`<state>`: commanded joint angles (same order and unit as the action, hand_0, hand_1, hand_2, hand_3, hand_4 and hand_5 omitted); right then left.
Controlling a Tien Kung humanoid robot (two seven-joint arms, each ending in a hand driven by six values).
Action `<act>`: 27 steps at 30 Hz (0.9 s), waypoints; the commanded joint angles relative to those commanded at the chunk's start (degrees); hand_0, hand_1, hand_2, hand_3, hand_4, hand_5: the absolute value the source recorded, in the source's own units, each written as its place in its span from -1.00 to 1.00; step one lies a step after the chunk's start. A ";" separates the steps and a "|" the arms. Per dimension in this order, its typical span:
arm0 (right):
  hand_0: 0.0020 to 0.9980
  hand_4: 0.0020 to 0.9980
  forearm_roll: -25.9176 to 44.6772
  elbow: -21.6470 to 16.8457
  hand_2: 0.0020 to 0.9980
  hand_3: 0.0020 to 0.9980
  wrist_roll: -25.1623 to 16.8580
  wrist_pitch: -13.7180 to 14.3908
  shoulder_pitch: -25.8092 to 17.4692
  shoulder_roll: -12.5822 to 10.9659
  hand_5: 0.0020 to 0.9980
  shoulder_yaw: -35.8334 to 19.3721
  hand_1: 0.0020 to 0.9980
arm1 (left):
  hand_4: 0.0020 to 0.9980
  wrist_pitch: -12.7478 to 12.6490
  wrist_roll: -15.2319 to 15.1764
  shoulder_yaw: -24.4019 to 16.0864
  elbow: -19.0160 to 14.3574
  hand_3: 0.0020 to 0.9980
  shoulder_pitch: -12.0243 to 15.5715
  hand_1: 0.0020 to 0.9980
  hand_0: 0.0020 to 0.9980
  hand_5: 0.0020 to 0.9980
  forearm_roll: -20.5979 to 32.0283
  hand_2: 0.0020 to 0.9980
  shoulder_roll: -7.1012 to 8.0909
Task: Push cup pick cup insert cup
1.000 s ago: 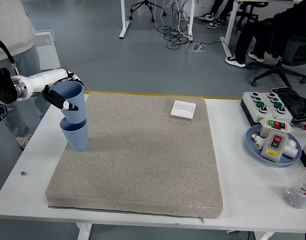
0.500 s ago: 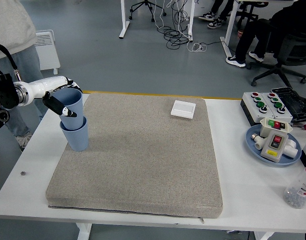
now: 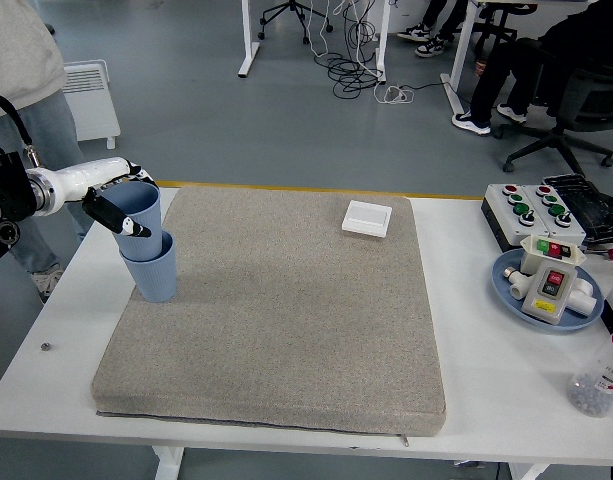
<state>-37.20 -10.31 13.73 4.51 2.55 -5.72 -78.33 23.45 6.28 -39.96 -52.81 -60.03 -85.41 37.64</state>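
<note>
Two blue cups stand at the left edge of the grey mat. The upper cup sits nested inside the lower cup, which stands upright on the mat. My left hand comes in from the left and its fingers are closed around the upper cup near its rim. My right hand is out of view.
A small white square pad lies at the mat's far right. At the table's right stand a button box, a blue plate with a switch unit, and a clear bottle. A person stands at far left.
My left hand has lowered the upper cup further into the lower cup. The lower cup has stayed in place.
</note>
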 joint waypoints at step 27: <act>0.53 -0.61 0.01 0.00 0.37 0.24 -0.11 -0.12 0.19 -0.05 0.23 -0.08 0.31 | 0.70 -7.37 -8.75 -3.08 -0.40 0.45 0.60 0.45 0.36 0.03 1.93 0.57 0.08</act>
<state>-37.19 -10.31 13.62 4.40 2.75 -5.77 -78.42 16.08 -2.47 -43.04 -53.20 -59.43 -83.48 37.72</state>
